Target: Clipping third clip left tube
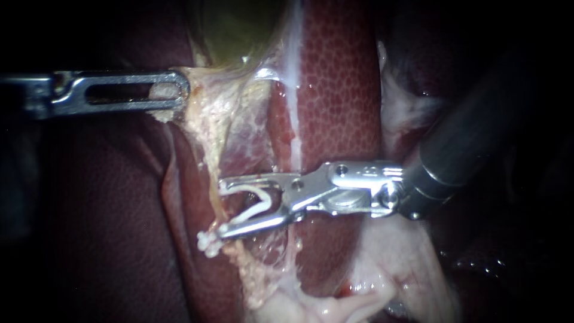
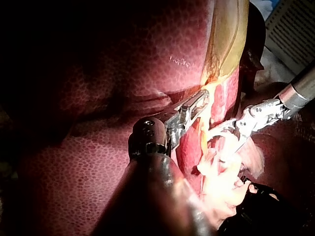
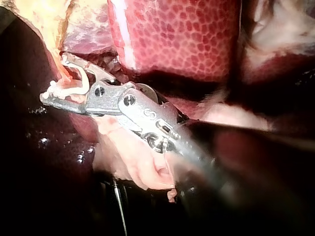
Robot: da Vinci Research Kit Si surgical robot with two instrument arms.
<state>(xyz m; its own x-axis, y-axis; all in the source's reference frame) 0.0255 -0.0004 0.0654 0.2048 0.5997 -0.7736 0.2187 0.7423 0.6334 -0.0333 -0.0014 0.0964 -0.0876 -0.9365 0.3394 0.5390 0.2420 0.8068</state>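
Observation:
My left instrument (image 1: 173, 91) comes in from the left, its slotted jaws shut on pale tissue at the lower end of the greenish gallbladder (image 1: 239, 30), holding it taut. From there a thin pale tube (image 1: 207, 161) runs down. My right instrument (image 1: 222, 206) reaches it from the right, its jaws wide apart with an open white clip (image 1: 254, 203) seated between them, astride the tube. The clip's lower end pokes past the jaw tip. The right wrist view shows the same clip (image 3: 78, 86) in the jaws (image 3: 56, 81). The left wrist view shows both instruments (image 2: 197, 105) (image 2: 224, 135).
Dark red liver (image 1: 338, 78) lies behind the tube and fills the left of the endoscope view. Pale fatty tissue (image 1: 388, 281) sits below and to the right of my right instrument. Its dark shaft (image 1: 472, 143) crosses the upper right.

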